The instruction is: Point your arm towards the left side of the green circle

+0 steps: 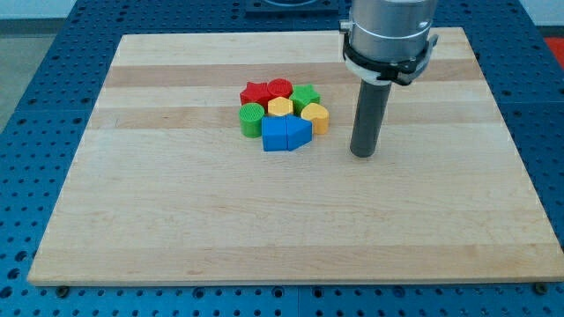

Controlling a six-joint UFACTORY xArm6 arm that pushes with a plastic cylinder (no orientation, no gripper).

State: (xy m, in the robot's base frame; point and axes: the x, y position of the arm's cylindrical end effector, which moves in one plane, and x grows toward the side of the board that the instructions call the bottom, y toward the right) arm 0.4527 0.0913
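We saw our arm ending in a smooth, dark, straight rod hanging from a pale grey collar; my tip rested on the surface to the view's right of the blocks, well clear of them. This tool had no jaws at all, so there was nothing to be released or clenched, and it grasped nothing.

The surface was a pale wooden board of glued strips, its grain running across the view, lying on a blue perforated base.

The blocks sat in one tight cluster a little above the board's middle — matte, plastic-looking pieces with flat tops. The green circle stood at the cluster's left edge, a short ribbed cylinder standing upright; being round, it showed no long axis and no facing direction. Its left side was open board, and my tip stood on the far side of the cluster from it.

Just beside it to the right lay a blue cube and a blue wedge-like block, touching each other. Behind them sat a yellow block, a yellow block at the right edge, a red star-shaped block, a red round block and a green star-like block — packed together.
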